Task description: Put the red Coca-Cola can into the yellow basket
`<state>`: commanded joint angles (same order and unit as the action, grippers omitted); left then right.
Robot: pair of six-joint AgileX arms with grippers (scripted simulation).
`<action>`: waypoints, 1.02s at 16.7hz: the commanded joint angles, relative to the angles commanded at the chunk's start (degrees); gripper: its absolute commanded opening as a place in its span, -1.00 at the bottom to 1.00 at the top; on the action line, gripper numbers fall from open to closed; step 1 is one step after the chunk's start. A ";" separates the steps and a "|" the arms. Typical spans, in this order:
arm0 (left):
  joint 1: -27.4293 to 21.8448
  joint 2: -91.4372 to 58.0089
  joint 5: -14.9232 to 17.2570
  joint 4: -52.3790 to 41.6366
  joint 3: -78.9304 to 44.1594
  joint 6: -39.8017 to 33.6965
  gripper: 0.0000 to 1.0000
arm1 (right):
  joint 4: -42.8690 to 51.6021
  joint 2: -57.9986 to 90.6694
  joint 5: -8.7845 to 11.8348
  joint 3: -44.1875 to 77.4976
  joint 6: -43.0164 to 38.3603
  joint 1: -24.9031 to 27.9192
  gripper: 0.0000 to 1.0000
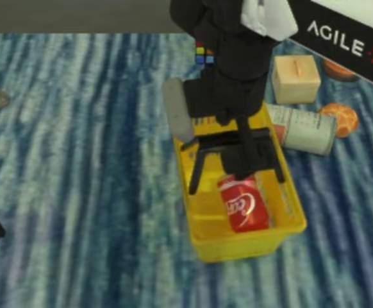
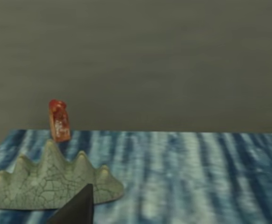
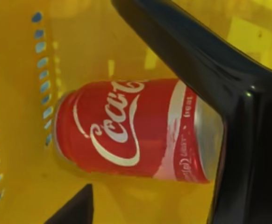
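Left arm parked at the desk's [image 1: 77,192] left edge. The right arm's wrist is above the yellow basket [image 1: 202,228]; inside, the red Coca-Cola can [image 1: 243,203] lies sideways, right pincer [image 1: 241,172] spread apart above. Right: white canister [image 1: 305,130], block [image 1: 295,78], oranges [image 1: 339,119].

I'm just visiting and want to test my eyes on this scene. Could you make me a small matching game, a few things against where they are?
Things:
1. red Coca-Cola can
2. white canister
3. cream cube
4. right hand

Places:
A. lying on its side on the cloth, right of the basket
B. above the yellow basket, over the can
C. lying inside the basket
D. on the cloth, beyond the canister

Pairs: 1-C, 2-A, 3-D, 4-B
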<state>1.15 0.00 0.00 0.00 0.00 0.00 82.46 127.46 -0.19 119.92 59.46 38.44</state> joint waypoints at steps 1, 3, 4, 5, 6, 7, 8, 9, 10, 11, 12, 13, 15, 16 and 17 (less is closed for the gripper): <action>0.00 0.00 0.00 0.00 0.00 0.00 1.00 | 0.00 0.00 0.00 0.00 0.00 0.00 1.00; 0.00 0.00 0.00 0.00 0.00 0.00 1.00 | -0.02 0.10 -0.01 0.01 0.00 -0.22 1.00; 0.00 0.00 0.00 0.00 0.00 0.00 1.00 | -0.24 0.07 -0.01 -0.21 0.04 -0.17 1.00; 0.00 0.00 0.00 0.00 0.00 0.00 1.00 | -0.91 -0.02 0.00 -0.93 0.08 -0.09 1.00; 0.00 0.00 0.00 0.00 0.00 0.00 1.00 | -1.85 -0.12 0.00 -1.96 0.06 -0.05 1.00; 0.00 0.00 0.00 0.00 0.00 0.00 1.00 | -2.92 -0.22 0.00 -3.13 0.01 -0.03 1.00; 0.00 0.00 0.00 0.00 0.00 0.00 1.00 | -3.91 -0.32 0.00 -4.23 -0.01 0.01 1.00; 0.00 0.00 0.00 0.00 0.00 0.00 1.00 | -4.60 -0.37 0.00 -4.98 -0.03 0.03 1.00; 0.00 0.00 0.00 0.00 0.00 0.00 1.00 | -4.78 -0.38 0.00 -5.16 -0.03 0.04 1.00; 0.00 0.00 0.00 0.00 0.00 0.00 1.00 | -4.78 -0.38 0.00 -5.16 -0.03 0.04 1.00; 0.00 0.00 0.00 0.00 0.00 0.00 1.00 | -4.78 -0.38 0.00 -5.16 -0.03 0.04 1.00; 0.00 0.00 0.00 0.00 0.00 0.00 1.00 | -4.78 -0.38 0.00 -5.16 -0.03 0.04 1.00; 0.00 0.00 0.00 0.00 0.00 0.00 1.00 | -4.78 -0.38 0.00 -5.16 -0.03 0.04 0.70; 0.00 0.00 0.00 0.00 0.00 0.00 1.00 | -4.78 -0.38 0.00 -5.16 -0.03 0.04 0.55; 0.00 0.00 0.00 0.00 0.00 0.00 1.00 | -4.78 -0.38 0.00 -5.16 -0.03 0.04 0.40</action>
<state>1.15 0.00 0.00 0.00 0.00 0.00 77.68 127.08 -0.18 114.76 59.43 38.47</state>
